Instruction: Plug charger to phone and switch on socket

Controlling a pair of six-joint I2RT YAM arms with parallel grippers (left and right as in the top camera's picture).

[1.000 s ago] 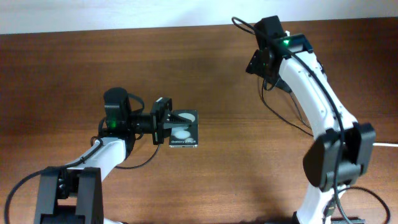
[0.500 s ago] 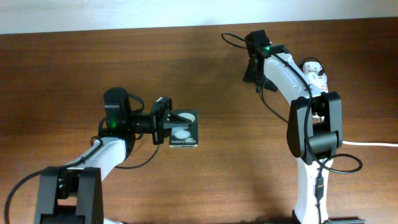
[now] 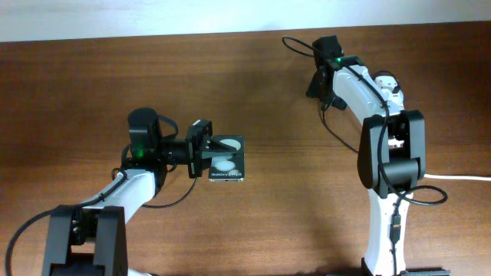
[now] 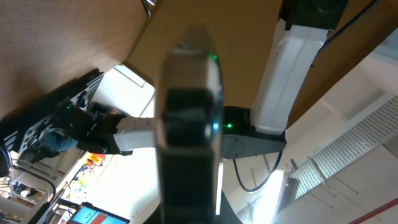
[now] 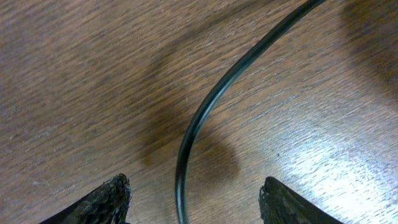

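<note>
The phone (image 3: 225,159) is face up, its 2 white round spots and white lettering showing. The left gripper (image 3: 202,149) is at the phone's left edge, jaws pinched narrow on that edge. The phone is held well above the tabletop. In the left wrist view the phone is only a dark, blurred bar close to the lens.

The right gripper (image 3: 317,83) is well to the right of the phone and farther back. Its jaws stand wide, with the 2 fingertips (image 5: 106,199) low over the wood. The charger (image 5: 205,106), seen here as a thin black cable, curves between them and touches neither.

Farther right of the phone, a small white piece of the socket (image 3: 389,83) with a red mark shows past the right arm. A thick white cord (image 3: 464,178) runs off the right edge.
</note>
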